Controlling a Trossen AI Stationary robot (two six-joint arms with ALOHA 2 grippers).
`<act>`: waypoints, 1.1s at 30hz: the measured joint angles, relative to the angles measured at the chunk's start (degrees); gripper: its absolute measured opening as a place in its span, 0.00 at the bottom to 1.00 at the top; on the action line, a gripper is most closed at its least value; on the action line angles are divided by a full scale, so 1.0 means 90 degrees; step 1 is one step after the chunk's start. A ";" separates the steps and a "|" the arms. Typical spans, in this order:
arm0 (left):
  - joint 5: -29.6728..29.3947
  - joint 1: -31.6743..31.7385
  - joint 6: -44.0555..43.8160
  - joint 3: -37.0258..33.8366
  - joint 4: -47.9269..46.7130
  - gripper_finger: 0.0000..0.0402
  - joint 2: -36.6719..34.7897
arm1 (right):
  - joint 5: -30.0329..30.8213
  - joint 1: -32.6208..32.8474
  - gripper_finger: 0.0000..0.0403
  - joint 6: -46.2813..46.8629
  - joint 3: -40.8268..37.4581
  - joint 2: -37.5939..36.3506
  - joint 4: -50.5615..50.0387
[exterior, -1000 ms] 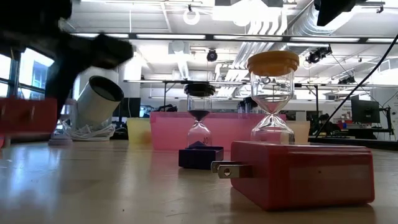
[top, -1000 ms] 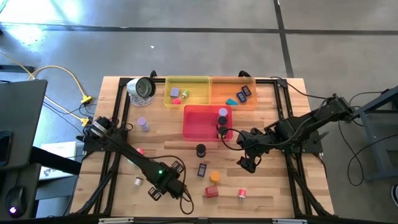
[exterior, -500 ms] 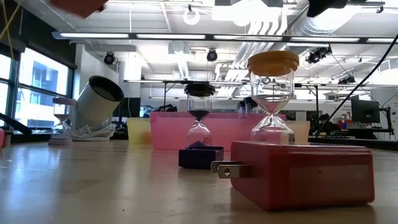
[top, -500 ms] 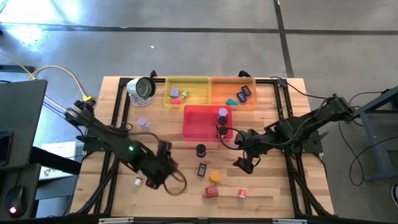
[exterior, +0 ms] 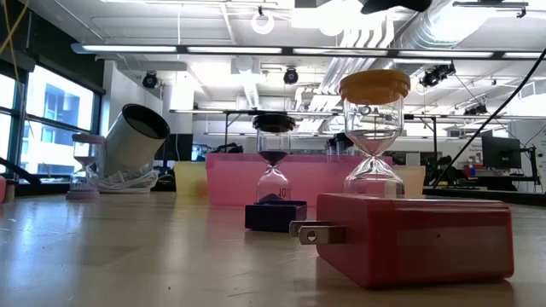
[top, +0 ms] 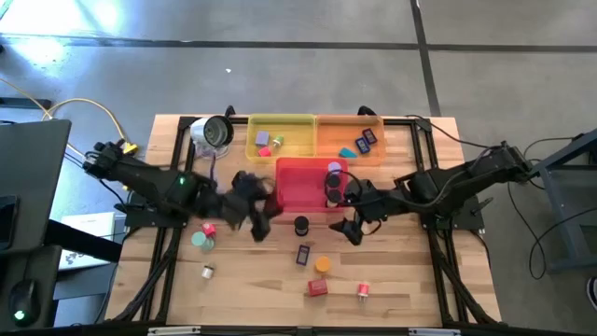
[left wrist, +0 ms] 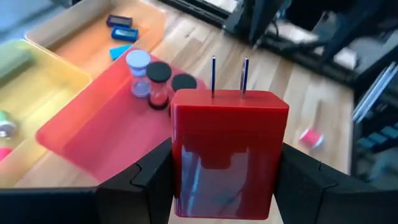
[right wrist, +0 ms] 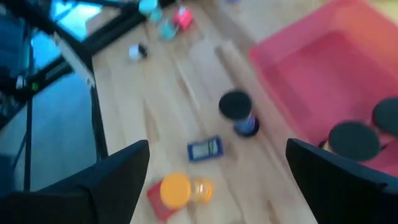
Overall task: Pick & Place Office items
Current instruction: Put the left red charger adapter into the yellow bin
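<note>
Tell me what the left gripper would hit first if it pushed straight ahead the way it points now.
Probably the pink tray. The left gripper, shut on the red plug block, points at it, toward the timers standing in it; depth is uncertain.

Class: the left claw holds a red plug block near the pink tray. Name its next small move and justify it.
Probably carry the red plug block on over the pink tray: the left claw grips it beside the tray's edge, not yet above it.

Middle tray (top: 291, 191) sits in front of the two back trays (top: 315, 126), sand timers (top: 333, 177) inside it. Another timer (top: 300, 225) stands in front of that tray, charger block (top: 317, 288) further forward.
</note>
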 joint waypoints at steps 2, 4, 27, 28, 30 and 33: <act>0.0453 0.0539 -0.0087 0.0000 0.0021 0.50 -0.0152 | 0.0074 -0.0098 0.91 -0.0069 0.0000 0.0000 0.0102; 0.0903 0.1168 -0.0001 0.0000 0.0030 0.50 -0.0272 | 0.0090 -0.0183 0.91 -0.0107 0.0000 0.0000 0.0150; 0.3980 0.5429 0.2886 0.1733 -0.0702 0.50 0.1728 | 0.0061 -0.1147 0.91 -0.0117 0.0000 0.0000 0.0148; 0.3984 0.5464 0.3038 0.2067 -0.0953 0.50 0.1941 | 0.0061 -0.1193 0.91 -0.0117 -0.0002 0.0000 0.0146; 0.4036 0.5571 0.3266 0.2734 -0.1531 0.50 0.2405 | 0.0055 -0.1270 0.91 -0.0109 -0.0001 0.0000 0.0146; 0.4087 0.5730 0.3676 0.3496 -0.2177 0.50 0.3067 | 0.0059 -0.1347 0.91 -0.0077 0.0000 0.0000 0.0146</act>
